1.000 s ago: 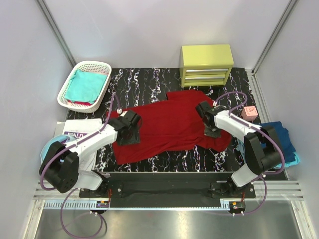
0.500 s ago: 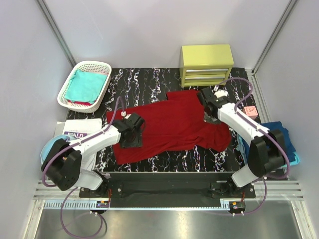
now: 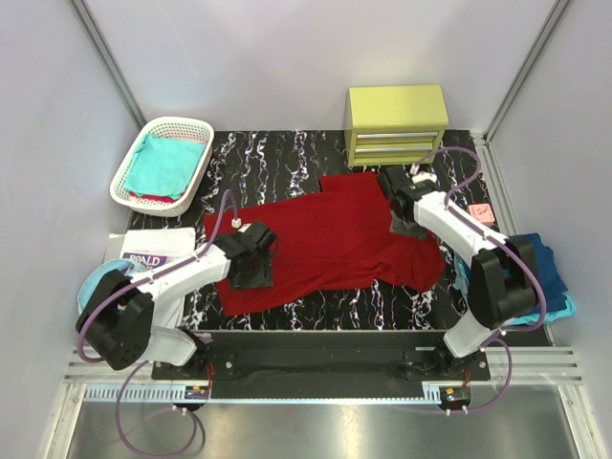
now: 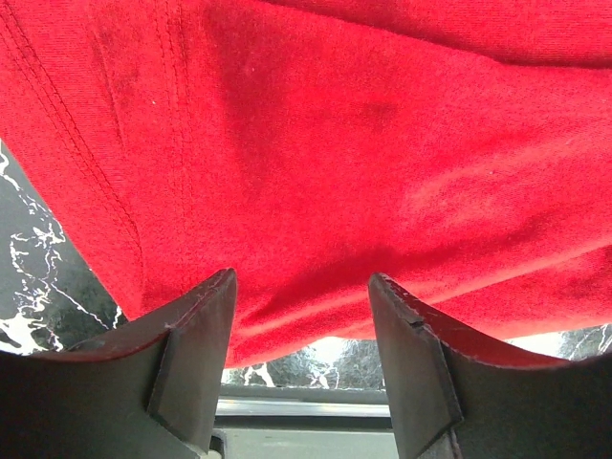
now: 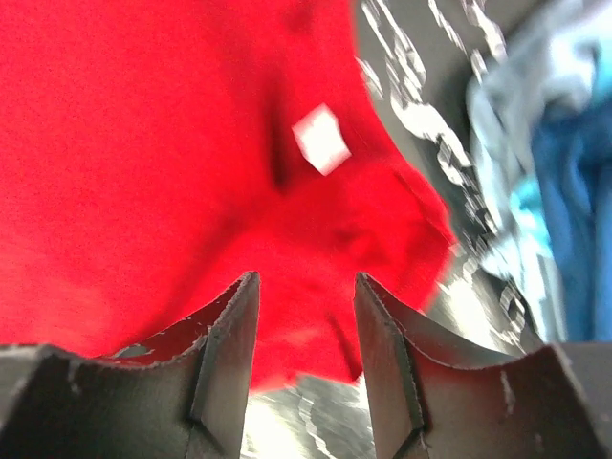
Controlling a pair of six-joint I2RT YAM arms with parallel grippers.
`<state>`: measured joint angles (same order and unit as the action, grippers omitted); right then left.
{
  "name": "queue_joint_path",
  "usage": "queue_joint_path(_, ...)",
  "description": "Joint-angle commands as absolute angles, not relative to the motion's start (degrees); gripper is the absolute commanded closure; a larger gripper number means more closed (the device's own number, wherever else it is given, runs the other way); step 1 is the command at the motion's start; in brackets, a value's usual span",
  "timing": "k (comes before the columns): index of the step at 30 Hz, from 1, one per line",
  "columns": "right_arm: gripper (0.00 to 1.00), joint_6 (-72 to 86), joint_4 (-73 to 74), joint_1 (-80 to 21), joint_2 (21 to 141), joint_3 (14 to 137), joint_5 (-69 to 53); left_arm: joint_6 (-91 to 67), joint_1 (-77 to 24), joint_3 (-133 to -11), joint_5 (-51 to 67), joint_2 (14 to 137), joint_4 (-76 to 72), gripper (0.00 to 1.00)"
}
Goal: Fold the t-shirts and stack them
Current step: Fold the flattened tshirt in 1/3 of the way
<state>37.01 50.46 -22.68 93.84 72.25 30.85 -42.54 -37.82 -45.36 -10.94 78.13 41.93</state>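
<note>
Barely begun — red t-shirt (image 3: 330, 244) flat on desk (image 3: 287, 153), unfolded — left gripper (image 4: 301, 282) & right gripper (image 5: 306, 277) w/ jaws apart, nothing held.

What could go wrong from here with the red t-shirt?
The red t-shirt lies skewed and wrinkled, so a fold may come out uneven. The left pincer and right pincer are open above it; closing here may catch only one layer. The right arm could bump the yellow drawer cabinet.

Blurry blue t-shirts (image 5: 574, 191), half outside the right wrist view.
</note>
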Motion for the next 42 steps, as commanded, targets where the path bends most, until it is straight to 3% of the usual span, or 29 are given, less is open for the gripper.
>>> queue_joint_path(1,0.48,40.78,53.17,-22.06,86.93,64.62,31.03,-43.33,-38.32,-45.79,-10.02,76.99,40.78,0.38)
queue_joint_path(14,0.60,43.33,50.10,-22.06,84.72,58.45,25.67,-43.07,-40.34,-48.43,-9.84,80.42,40.69,0.38)
queue_joint_path(31,0.54,41.40,46.41,-22.06,87.80,58.71,23.21,-43.59,-41.22,-48.34,-10.02,80.86,40.69,0.38)
queue_joint_path(42,0.68,41.13,43.77,-22.06,89.65,58.36,21.01,-43.42,-41.31,-47.81,-9.93,81.03,40.61,0.38)
